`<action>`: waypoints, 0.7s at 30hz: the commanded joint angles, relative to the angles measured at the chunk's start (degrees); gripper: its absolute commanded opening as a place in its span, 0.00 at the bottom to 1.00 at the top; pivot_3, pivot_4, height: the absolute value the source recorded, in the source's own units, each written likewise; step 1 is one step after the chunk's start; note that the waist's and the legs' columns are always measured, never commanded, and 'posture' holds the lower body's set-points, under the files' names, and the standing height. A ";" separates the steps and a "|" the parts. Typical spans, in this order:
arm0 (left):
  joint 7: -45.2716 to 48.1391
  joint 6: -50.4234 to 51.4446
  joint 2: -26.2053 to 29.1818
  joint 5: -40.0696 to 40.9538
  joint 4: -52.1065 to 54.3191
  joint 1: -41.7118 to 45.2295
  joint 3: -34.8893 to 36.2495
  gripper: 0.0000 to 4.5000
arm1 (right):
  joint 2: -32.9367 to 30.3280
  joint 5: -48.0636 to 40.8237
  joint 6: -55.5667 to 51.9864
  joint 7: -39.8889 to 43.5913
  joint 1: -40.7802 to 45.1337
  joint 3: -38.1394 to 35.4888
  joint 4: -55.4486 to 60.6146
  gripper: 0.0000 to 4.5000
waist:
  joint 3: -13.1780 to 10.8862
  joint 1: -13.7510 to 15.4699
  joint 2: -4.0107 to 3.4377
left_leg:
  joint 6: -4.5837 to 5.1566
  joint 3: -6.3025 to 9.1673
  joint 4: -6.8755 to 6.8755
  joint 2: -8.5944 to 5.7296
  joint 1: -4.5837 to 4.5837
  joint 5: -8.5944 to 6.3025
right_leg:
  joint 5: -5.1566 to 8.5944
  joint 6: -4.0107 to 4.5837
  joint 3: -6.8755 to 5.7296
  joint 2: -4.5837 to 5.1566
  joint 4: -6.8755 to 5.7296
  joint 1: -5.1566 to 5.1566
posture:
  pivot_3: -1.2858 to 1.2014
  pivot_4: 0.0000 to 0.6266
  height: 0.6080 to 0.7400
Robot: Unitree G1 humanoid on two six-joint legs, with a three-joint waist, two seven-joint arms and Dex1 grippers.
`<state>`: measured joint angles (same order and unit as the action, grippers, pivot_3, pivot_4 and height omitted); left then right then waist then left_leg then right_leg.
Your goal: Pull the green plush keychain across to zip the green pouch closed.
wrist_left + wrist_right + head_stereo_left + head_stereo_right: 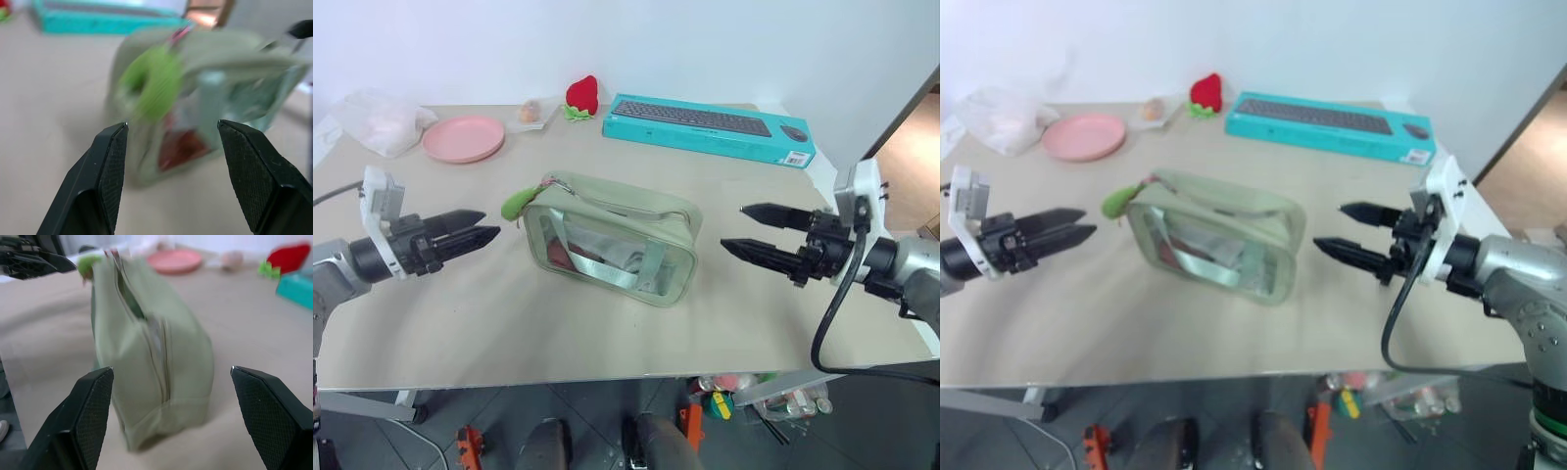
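Pale sage-green rectangular fabric pouch with a clear plastic front window standing upright near the middle of the beige tabletop, its top zipper partly agape as seen from the right wrist view. Small lime-green fuzzy plush keychain hanging at the pouch's left end, off the top corner, touching the bag. Left gripper hovering just left of the keychain, black fingers parted and holding nothing, pointed level toward the pouch. Right gripper poised off the pouch's right end, fingers spread wide and empty, likewise aimed inward. Both clear of the fabric. Along the far edge: teal cardboard keyboard box, red strawberry plush with green leaves, round pink plate, and a crumpled white plastic bag at the far-left corner.
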<state>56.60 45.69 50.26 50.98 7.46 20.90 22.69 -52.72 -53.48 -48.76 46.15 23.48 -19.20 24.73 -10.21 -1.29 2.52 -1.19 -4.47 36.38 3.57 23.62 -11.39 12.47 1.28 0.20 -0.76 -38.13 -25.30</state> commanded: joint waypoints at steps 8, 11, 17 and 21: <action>5.25 -6.65 -0.70 4.08 10.98 2.40 0.89 0.67 | 2.71 8.75 4.24 3.38 13.82 18.70 0.51 0.88 | 0.00 -0.08 0.00 | -0.06 0.01 -0.03 0.04 -0.04 -0.04 | 0.06 0.07 -0.01 -0.08 -0.01 0.01 | 0.52 0.24 1.00; 5.07 -6.34 -0.85 4.97 11.74 2.59 0.55 0.67 | 3.53 19.54 9.16 4.92 18.55 27.42 -3.75 0.88 | 0.01 -0.06 0.01 | -0.05 0.01 0.07 0.01 -0.06 -0.03 | 0.00 0.03 0.00 -0.07 -0.01 0.04 | 0.52 0.24 1.00; 3.44 -6.24 -1.37 5.13 13.10 0.25 0.94 0.67 | 4.36 27.26 12.97 8.95 21.62 33.06 -5.41 0.88 | 0.01 0.07 0.01 | -0.03 0.00 0.07 0.01 0.07 -0.06 | 0.08 -0.04 0.02 -0.04 -0.01 -0.02 | 0.52 0.24 1.00; 2.11 -6.37 -1.65 5.46 13.87 -1.46 1.86 0.67 | 4.35 30.00 13.79 10.61 20.75 33.67 -5.16 0.88 | 0.01 0.09 0.01 | -0.03 0.02 0.07 0.05 0.13 -0.11 | 0.14 -0.07 0.01 0.01 -0.01 -0.06 | 0.52 0.24 1.00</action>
<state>59.08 40.00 48.38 55.38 19.25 19.63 22.47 -47.83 -24.43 -35.81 56.02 43.86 15.30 18.61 -10.20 -1.20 2.52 -1.22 -4.45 36.45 3.61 23.74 -11.49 12.61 1.21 0.20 -0.74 -38.15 -25.36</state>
